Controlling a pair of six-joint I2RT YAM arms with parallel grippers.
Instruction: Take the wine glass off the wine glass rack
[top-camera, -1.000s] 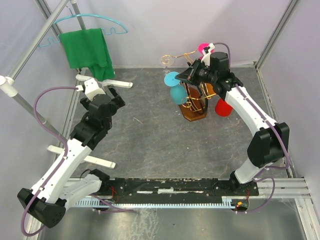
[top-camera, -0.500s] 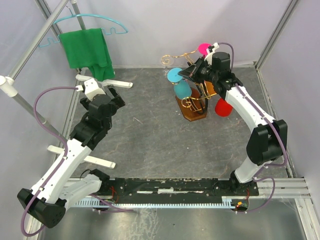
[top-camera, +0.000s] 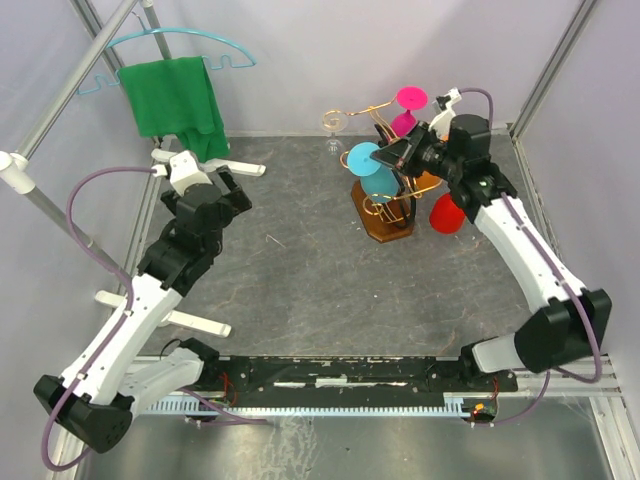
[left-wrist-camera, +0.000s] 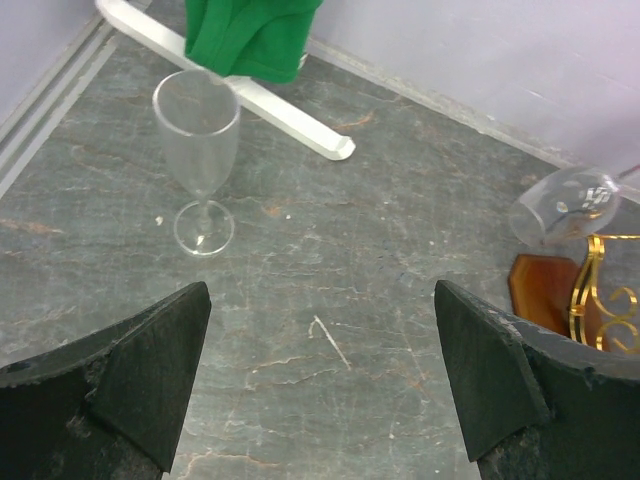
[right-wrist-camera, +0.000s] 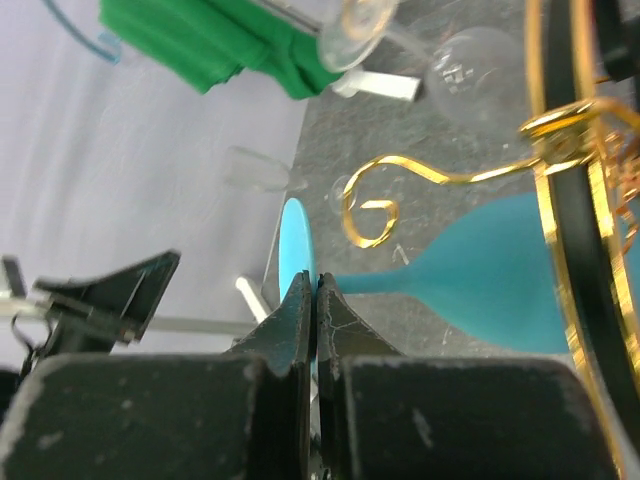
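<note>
The wine glass rack (top-camera: 388, 208) has curly gold wire arms, a dark upright and a brown wooden base, and stands at the back right. My right gripper (top-camera: 398, 157) is shut on the foot of a turquoise wine glass (top-camera: 378, 180). In the right wrist view the gripper (right-wrist-camera: 316, 285) pinches the foot and the turquoise glass (right-wrist-camera: 500, 285) lies sideways, its stem just below a gold scrolled end (right-wrist-camera: 375, 210). My left gripper (top-camera: 212, 185) is open and empty, far left of the rack, and hangs over bare table in its wrist view (left-wrist-camera: 320, 370).
A pink glass (top-camera: 408, 100), a red glass (top-camera: 446, 213) and a clear glass (top-camera: 332, 122) are at the rack. A clear flute (left-wrist-camera: 200, 140) stands on the table. A green cloth (top-camera: 175, 100) hangs from a turquoise hanger (top-camera: 180, 45). White stand feet (top-camera: 240, 166) lie at the left.
My right gripper has shifted to the right with the turquoise glass in it, uncovering the pink glass behind. The left arm has barely moved.
</note>
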